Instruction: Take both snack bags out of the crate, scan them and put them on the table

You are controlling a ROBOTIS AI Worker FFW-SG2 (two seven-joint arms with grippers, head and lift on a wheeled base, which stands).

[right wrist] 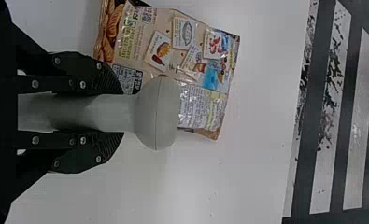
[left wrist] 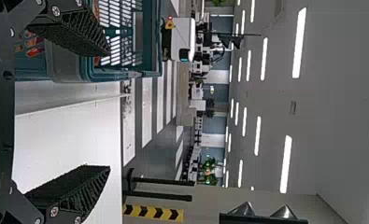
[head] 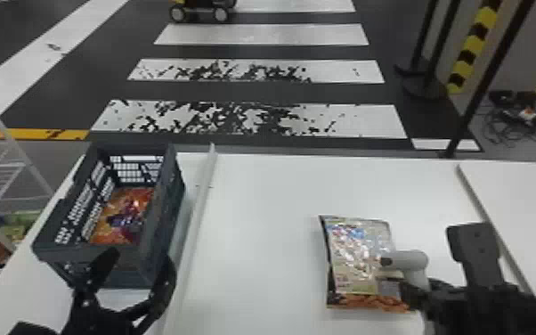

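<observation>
On a white tabletop, the left claw gapes beside the crate; the right claw grips a scanner by a snack bag.

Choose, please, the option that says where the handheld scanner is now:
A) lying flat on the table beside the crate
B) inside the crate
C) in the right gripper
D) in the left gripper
C: the right gripper has its fingers on both sides of the grey handheld scanner's handle, while the left gripper is open near the crate.
</observation>
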